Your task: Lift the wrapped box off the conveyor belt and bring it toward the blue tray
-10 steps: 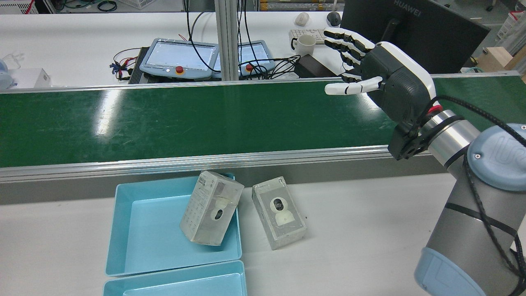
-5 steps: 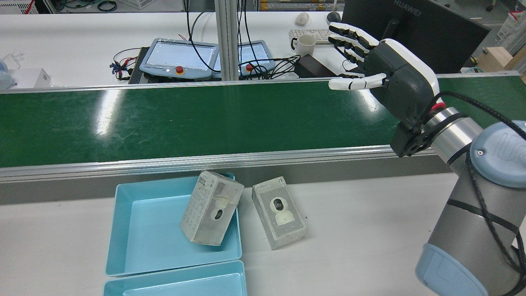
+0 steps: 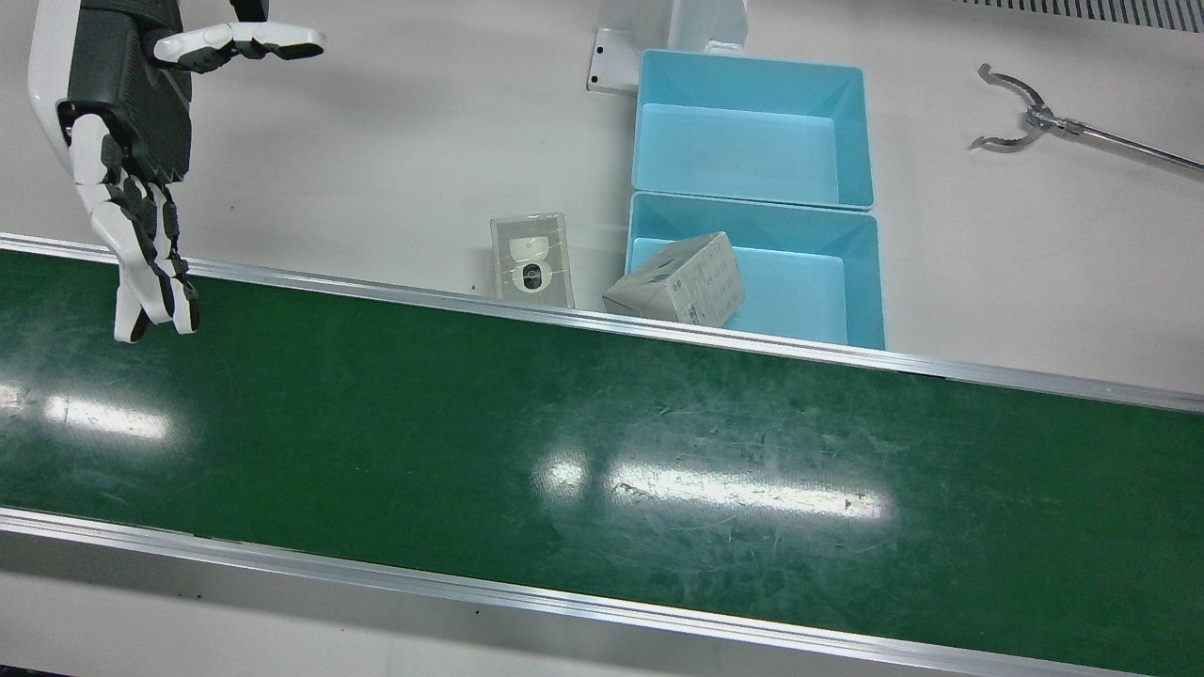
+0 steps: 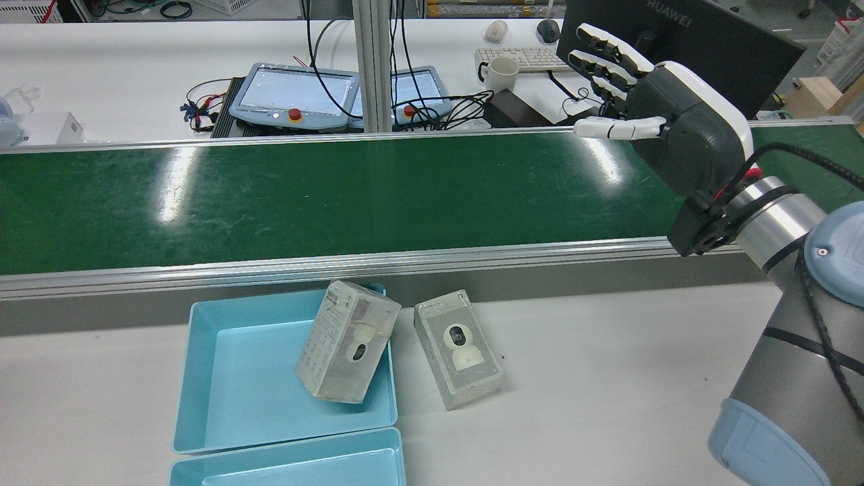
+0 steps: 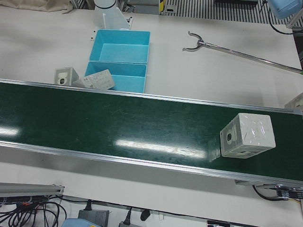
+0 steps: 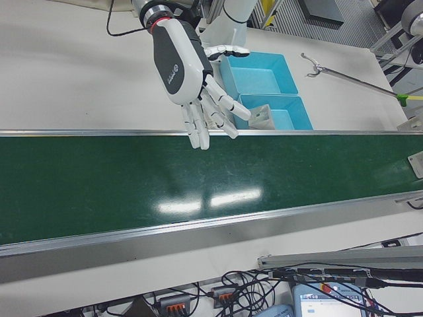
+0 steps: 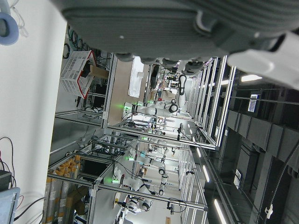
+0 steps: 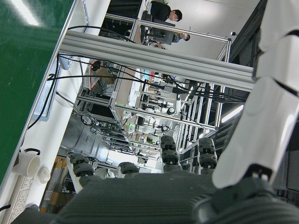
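Observation:
The wrapped box (image 5: 247, 135), white under clear film, lies on the green conveyor belt (image 5: 118, 127) near its right end in the left-front view; no other view shows it. My right hand (image 4: 675, 128) hovers open over the belt's other end, fingers spread, far from that box; it also shows as the right hand (image 3: 122, 122) in the front view and the right hand (image 6: 188, 72) in the right-front view. Only the left hand's palm (image 7: 154, 28) shows, in its own view. The blue tray (image 4: 196, 378) sits on the table before the belt.
One similar box (image 4: 347, 351) leans on the tray's rim and another box (image 4: 459, 347) lies beside it on the table. A second blue tray (image 3: 752, 127) adjoins the first. A long metal grabber (image 3: 1016, 118) lies on the table. Pendants (image 4: 293, 98), mug (image 4: 503, 71) and monitor (image 4: 682, 50) stand beyond the belt.
My right hand has drifted to the right and a little higher in the rear view, still open. The boxes by the tray have not moved.

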Robot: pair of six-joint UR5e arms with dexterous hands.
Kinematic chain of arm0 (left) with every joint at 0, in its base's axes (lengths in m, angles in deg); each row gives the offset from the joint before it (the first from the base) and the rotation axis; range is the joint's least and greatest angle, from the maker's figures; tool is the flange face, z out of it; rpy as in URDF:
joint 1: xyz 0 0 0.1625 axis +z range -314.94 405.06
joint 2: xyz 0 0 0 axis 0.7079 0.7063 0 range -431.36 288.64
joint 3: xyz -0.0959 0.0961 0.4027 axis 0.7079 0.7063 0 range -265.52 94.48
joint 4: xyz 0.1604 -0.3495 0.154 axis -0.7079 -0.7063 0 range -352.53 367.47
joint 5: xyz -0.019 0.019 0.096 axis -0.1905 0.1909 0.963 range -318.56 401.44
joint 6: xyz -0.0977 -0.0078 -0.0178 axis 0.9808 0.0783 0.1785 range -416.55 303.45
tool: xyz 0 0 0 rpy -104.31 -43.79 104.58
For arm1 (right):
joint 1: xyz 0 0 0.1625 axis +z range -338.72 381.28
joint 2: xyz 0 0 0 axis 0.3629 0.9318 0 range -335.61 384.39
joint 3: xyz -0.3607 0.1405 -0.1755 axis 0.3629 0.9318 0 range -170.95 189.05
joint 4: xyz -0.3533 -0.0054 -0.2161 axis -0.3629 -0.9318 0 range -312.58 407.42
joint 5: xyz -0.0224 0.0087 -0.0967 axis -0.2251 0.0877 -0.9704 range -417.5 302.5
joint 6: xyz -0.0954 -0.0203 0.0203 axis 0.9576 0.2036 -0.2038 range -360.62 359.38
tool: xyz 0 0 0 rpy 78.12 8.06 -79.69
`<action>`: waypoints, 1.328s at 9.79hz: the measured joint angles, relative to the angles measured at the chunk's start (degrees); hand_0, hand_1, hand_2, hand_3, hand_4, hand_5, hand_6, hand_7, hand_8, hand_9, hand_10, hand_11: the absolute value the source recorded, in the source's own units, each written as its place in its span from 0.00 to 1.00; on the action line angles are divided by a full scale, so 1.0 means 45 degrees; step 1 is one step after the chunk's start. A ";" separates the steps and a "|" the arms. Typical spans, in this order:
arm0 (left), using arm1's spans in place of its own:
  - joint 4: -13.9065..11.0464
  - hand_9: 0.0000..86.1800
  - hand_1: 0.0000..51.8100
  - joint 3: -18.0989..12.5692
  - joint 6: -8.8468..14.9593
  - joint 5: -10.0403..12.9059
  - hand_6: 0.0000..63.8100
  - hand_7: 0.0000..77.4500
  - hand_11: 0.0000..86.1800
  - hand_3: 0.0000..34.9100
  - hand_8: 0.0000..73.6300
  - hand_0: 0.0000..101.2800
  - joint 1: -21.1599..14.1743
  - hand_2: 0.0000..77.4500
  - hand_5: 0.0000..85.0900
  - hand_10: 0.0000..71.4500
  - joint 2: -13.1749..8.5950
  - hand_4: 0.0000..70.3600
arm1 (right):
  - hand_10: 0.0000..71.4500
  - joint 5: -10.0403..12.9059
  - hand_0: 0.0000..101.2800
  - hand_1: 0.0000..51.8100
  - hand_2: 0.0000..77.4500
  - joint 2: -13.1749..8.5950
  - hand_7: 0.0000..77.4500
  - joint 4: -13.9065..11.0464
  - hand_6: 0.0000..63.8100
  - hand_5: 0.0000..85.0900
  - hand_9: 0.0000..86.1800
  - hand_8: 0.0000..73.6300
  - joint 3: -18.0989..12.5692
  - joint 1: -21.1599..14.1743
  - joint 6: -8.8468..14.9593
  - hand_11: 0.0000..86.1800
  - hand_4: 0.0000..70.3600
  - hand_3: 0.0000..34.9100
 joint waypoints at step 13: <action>0.0000 0.01 0.00 0.0000 0.0000 0.0000 0.00 0.01 0.00 0.00 0.01 0.00 0.0000 0.01 0.01 0.00 -0.0001 0.00 | 0.08 0.0014 0.39 0.18 0.20 -0.0082 0.12 0.0016 0.00 0.17 0.02 0.00 0.0065 -0.0108 -0.0045 0.11 0.09 0.87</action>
